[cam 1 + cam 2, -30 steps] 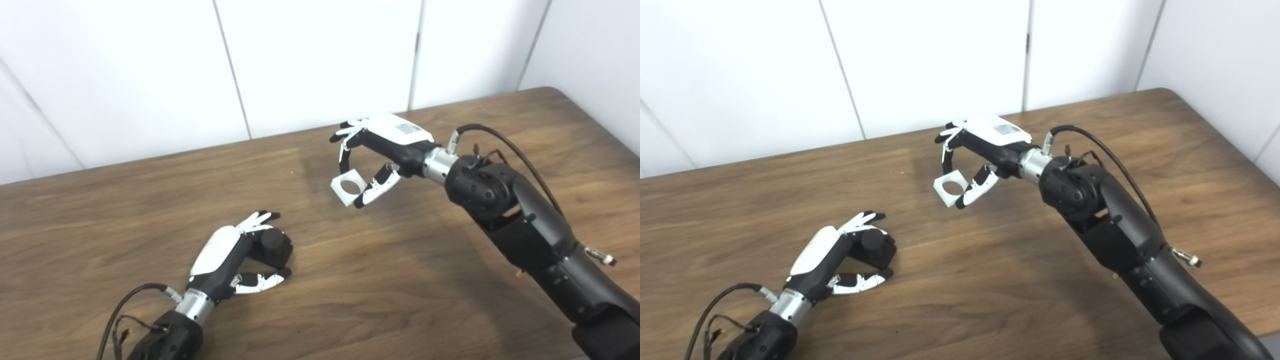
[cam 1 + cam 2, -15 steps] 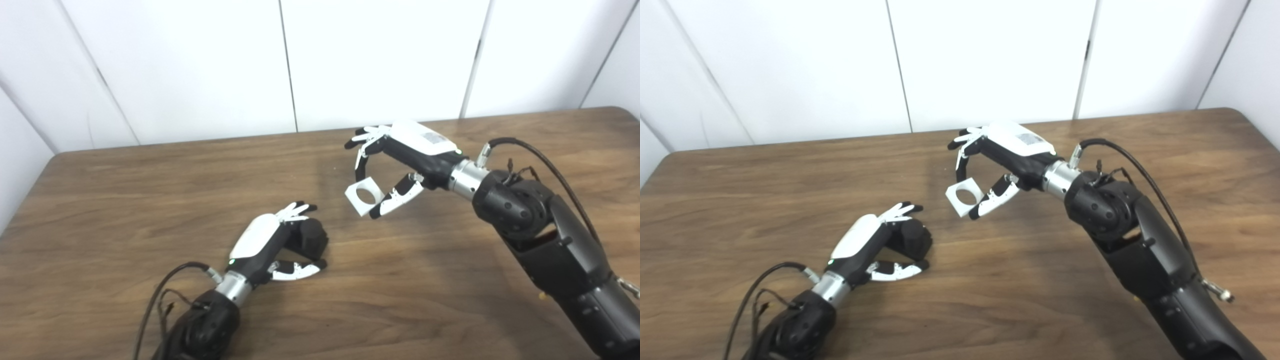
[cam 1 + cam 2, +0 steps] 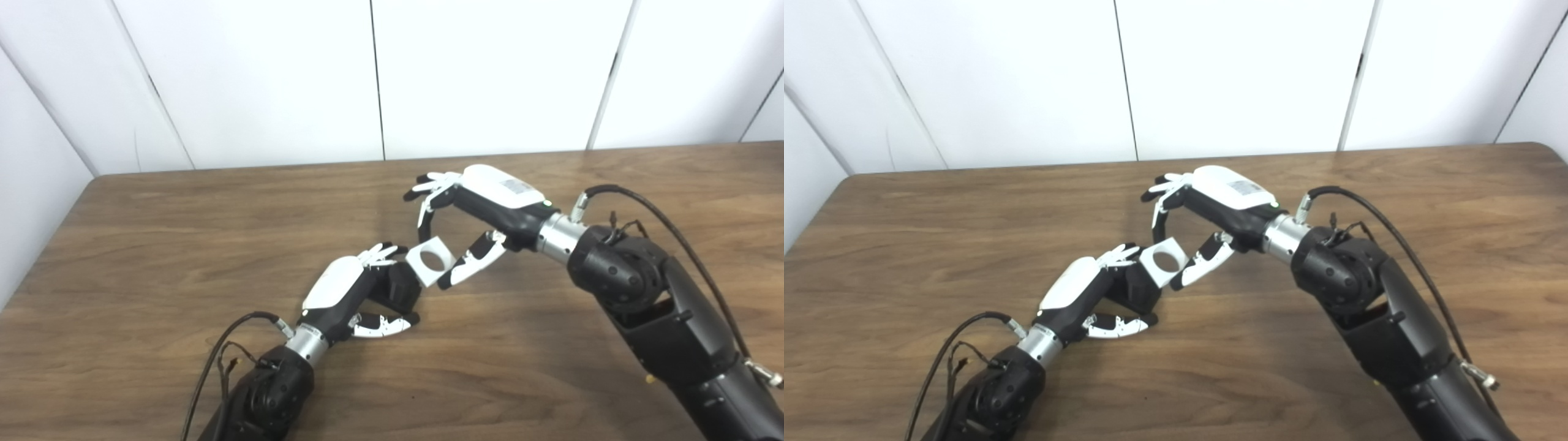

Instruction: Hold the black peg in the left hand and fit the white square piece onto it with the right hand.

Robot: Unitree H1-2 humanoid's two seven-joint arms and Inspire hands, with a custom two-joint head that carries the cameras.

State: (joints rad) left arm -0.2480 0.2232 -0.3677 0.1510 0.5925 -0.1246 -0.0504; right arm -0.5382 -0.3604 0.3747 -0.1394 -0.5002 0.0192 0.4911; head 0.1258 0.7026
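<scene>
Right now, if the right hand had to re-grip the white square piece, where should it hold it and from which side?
Probably by two opposite outer edges of the white square piece, coming from the right as the right hand does now. That leaves the round centre hole free to face the black peg in the left hand.

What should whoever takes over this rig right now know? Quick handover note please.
Left hand: shut on the black peg, low over the brown wooden table.
Right hand: shut on the white square piece with a round hole, pinched between fingers and thumb.
Done: both parts grasped; the piece sits right beside the peg's upper end.
Left: line the hole up with the peg and push it on. Not yet seated.
</scene>
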